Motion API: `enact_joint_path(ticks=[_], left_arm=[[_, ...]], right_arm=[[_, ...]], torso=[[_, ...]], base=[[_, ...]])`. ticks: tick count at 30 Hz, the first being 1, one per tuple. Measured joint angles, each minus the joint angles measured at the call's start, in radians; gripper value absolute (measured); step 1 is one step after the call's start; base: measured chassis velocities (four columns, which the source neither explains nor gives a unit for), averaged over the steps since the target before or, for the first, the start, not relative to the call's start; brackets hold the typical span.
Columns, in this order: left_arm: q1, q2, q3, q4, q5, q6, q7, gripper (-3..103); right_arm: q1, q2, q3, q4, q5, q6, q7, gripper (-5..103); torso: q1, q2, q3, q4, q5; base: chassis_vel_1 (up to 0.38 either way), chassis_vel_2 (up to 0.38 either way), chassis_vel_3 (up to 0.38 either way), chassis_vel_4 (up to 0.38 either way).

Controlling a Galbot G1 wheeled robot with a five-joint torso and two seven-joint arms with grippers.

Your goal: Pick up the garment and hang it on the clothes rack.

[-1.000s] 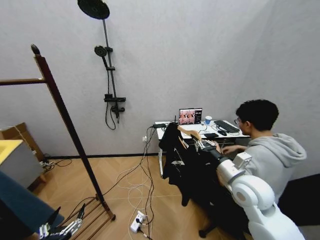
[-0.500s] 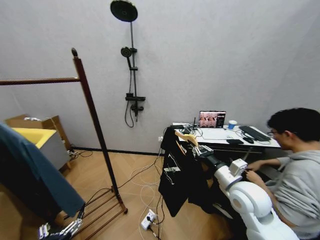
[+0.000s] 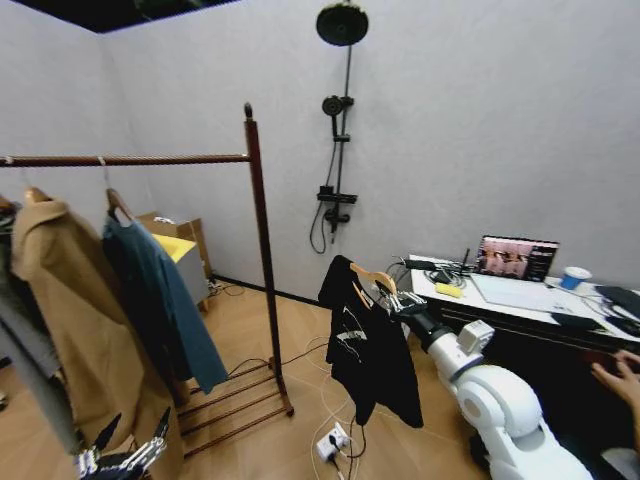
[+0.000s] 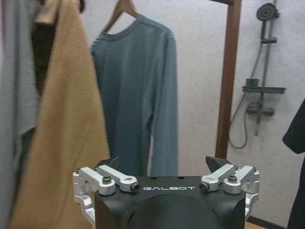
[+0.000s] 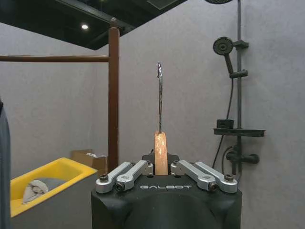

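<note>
Our right gripper (image 3: pixel 400 297) pinches the garment (image 3: pixel 368 345) by its wooden hanger (image 5: pixel 160 151), hook upright for the clothes rack (image 3: pixel 262 260) bar; our left gripper (image 4: pixel 166 174) waits spread, low beside the tan coat (image 3: pixel 80 320).

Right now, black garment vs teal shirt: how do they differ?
The black garment hangs from a wooden hanger that the right pincer holds, off the clothes rack; the teal shirt hangs on the rack's bar. The garment is black, the shirt teal-blue. Both hang upright on hangers.
</note>
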Motion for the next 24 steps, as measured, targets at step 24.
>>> enact_joint_path(ticks=[24], left_arm=[[0.0, 0.0, 0.0, 0.0, 0.0, 0.0, 0.0, 100]], right_arm=[[0.018, 0.011, 0.0, -0.031, -0.021, 0.033, -0.034, 10]], torso=[[0.0, 0.0, 0.0, 0.0, 0.0001]], base=[[0.08, 0.168, 0.172, 0.079]])
